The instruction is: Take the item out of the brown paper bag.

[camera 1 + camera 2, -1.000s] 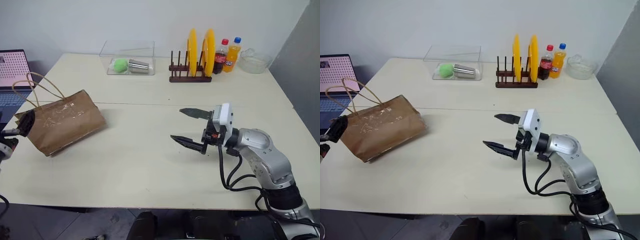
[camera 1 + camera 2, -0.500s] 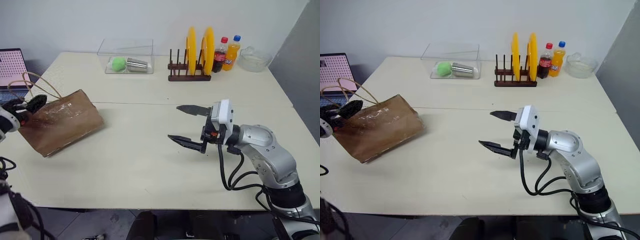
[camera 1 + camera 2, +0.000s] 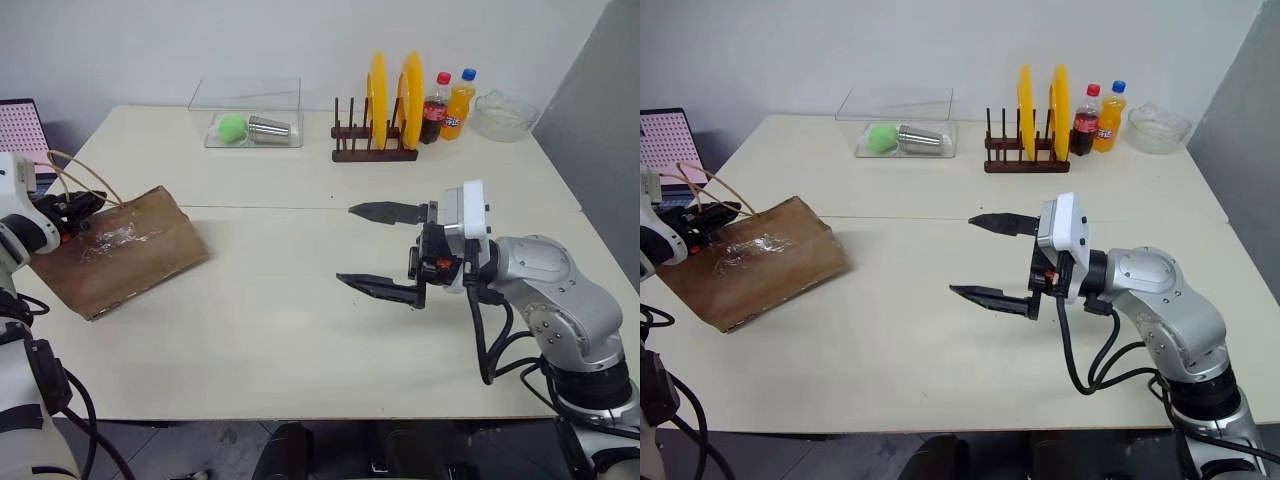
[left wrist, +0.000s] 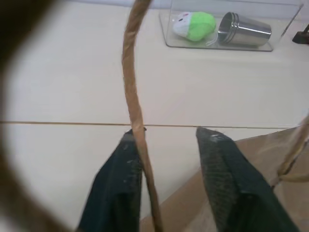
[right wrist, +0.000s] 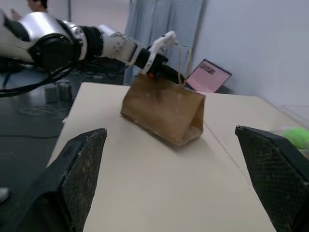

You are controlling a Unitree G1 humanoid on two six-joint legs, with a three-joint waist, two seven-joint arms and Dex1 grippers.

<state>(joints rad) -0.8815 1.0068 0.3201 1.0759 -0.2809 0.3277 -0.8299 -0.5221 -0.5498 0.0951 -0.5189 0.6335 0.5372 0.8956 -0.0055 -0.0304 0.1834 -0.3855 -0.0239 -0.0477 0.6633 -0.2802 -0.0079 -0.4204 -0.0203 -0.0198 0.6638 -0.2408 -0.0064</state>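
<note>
Bag (image 3: 118,250) stands upright on the counter (image 3: 300,330), mouth toward the left end effector (image 4: 169,140). A handle (image 4: 135,106) runs between its part-spread fingers, touching one. Right end effector (image 3: 385,250) hangs spread wide, level, well apart from the bag, pointing at it. Item unseen.

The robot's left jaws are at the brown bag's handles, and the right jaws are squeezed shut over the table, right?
Not quite. The right gripper is wide open, not shut, as the left eye view shows. The left gripper is indeed at the brown paper bag handles.
</note>
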